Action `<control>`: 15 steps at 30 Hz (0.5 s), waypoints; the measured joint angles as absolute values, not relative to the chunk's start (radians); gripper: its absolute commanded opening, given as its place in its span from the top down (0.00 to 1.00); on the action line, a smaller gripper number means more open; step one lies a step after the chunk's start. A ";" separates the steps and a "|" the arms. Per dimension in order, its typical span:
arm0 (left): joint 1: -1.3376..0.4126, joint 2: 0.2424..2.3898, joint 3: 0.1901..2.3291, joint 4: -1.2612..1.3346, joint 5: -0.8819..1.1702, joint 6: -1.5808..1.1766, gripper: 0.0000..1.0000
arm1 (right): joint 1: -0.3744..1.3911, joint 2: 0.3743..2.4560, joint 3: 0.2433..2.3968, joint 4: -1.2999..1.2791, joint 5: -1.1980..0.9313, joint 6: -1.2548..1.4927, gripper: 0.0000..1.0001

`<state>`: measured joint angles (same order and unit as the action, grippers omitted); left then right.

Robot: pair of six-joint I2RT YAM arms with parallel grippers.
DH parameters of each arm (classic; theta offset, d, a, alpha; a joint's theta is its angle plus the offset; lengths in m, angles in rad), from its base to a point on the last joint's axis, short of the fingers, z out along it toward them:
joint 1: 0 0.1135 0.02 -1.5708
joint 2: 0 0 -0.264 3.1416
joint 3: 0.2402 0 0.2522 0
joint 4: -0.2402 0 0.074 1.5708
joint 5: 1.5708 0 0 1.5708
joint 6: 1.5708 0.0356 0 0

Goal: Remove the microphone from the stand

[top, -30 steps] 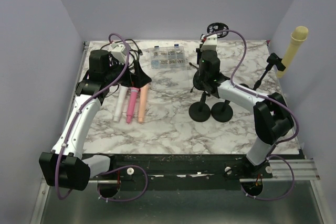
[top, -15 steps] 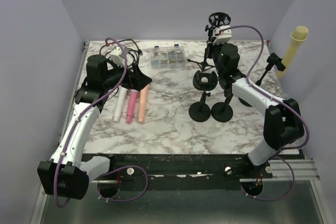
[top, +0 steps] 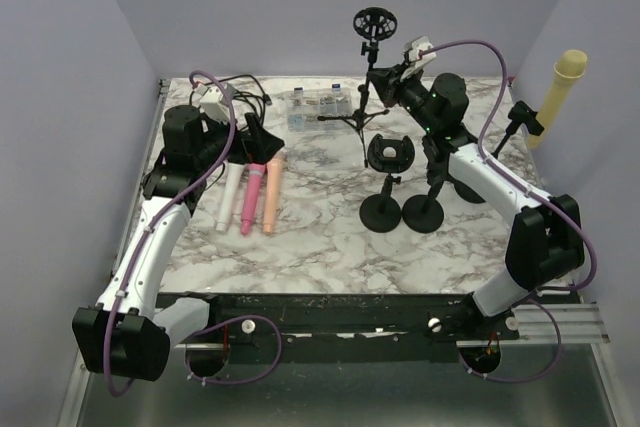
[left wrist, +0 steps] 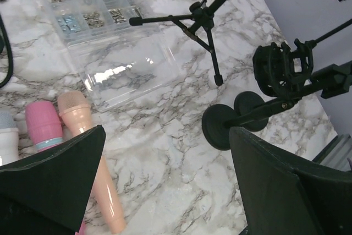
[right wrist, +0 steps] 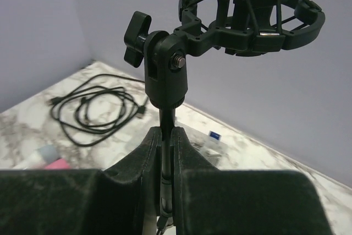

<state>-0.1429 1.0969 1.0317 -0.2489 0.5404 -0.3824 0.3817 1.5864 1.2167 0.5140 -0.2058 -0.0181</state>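
My right gripper [top: 380, 79] [right wrist: 168, 134] is shut on the thin pole of a black tripod stand [top: 363, 112] and holds it at the back of the table. The stand's shock mount [top: 375, 23] [right wrist: 254, 7] is empty. A cream microphone [top: 562, 79] sits in a clip stand [top: 518, 119] at the far right edge. My left gripper [top: 262, 139] [left wrist: 166, 131] is open and empty above three loose microphones: white [top: 231, 197], pink [top: 250, 197] [left wrist: 44, 127] and peach [top: 272, 195] [left wrist: 91, 158].
Two round-base stands [top: 382, 213] [top: 424, 211] stand mid-table, one with an empty shock mount [top: 391, 152] [left wrist: 285, 69]. A clear parts box [top: 320, 109] [left wrist: 99, 20] and a coiled black cable [right wrist: 96, 105] lie at the back.
My right gripper has swung left and back with the tripod stand, and its shock mount has risen and moved left. The left arm has barely moved.
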 measured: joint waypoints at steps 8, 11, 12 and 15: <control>-0.023 1.032 0.967 -0.202 0.492 -0.452 0.01 | 0.439 1.590 1.258 0.461 -0.537 0.038 0.99; -0.010 1.013 0.925 -0.155 0.536 -0.474 0.01 | 0.463 1.564 1.217 0.447 -0.631 0.044 0.99; -0.010 1.013 0.918 -0.142 0.554 -0.478 0.02 | 0.468 1.554 1.201 0.442 -0.656 0.044 0.99; -0.010 1.018 0.913 -0.114 0.604 -0.488 0.05 | 0.486 1.515 1.146 0.416 -0.740 0.039 0.99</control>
